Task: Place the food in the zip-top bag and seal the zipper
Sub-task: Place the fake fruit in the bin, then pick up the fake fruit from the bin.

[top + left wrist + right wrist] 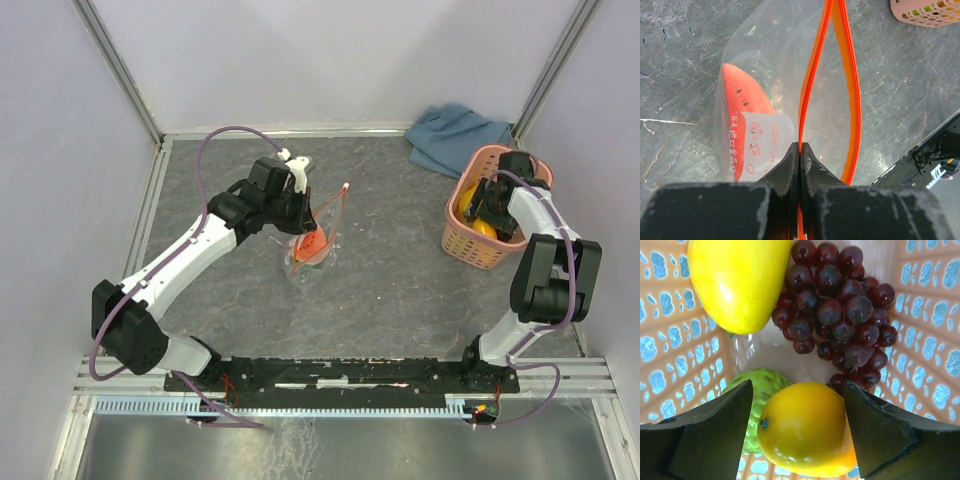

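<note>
Left gripper [800,147] is clamping one lip of the zipper [812,75], holding the zip-top bag [765,60] open mid-surface [400,280] with only the watermelon wedge [742,105] inside, while right gripper [797,390], jaws spread, is straddling the orange fruit [805,430] in the basket [670,340] near the far right corner, leaving other fruit and sealing outstanding.

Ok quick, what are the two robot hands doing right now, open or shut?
Left gripper: shut on the bag's zipper strip.
Right gripper: open, jaws either side of the orange fruit in the basket.
</note>
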You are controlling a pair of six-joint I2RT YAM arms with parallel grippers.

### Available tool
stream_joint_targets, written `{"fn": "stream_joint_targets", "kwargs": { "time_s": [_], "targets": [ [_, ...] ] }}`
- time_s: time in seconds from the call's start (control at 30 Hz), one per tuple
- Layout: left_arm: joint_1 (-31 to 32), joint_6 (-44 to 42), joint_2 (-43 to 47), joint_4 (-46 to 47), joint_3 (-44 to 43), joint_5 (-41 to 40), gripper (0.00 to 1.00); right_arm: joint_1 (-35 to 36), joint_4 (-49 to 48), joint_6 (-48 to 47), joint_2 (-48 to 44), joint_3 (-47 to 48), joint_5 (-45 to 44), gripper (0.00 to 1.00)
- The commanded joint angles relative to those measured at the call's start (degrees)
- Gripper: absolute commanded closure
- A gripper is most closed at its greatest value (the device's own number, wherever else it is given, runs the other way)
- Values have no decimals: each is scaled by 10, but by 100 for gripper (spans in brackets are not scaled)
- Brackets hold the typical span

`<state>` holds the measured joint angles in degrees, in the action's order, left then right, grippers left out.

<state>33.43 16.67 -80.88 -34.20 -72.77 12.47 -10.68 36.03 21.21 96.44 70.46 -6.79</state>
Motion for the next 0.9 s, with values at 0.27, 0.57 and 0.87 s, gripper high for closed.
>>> {"fn": "stream_joint_targets", "kwargs": {
  "time_s": [0.27, 0.57, 0.87],
  "targets": [
    [-3, -25, -7, 1, -20, 21, 97, -16, 82, -27, -53, 17, -1, 15],
    [-3, -26, -10, 1, -18, 20, 97, -16, 99, -32, -27, 16, -1, 15],
    [-3, -26, -13, 1, -19, 19, 97, -16, 79, -31, 20, 9, -2, 22]
  ]
}}
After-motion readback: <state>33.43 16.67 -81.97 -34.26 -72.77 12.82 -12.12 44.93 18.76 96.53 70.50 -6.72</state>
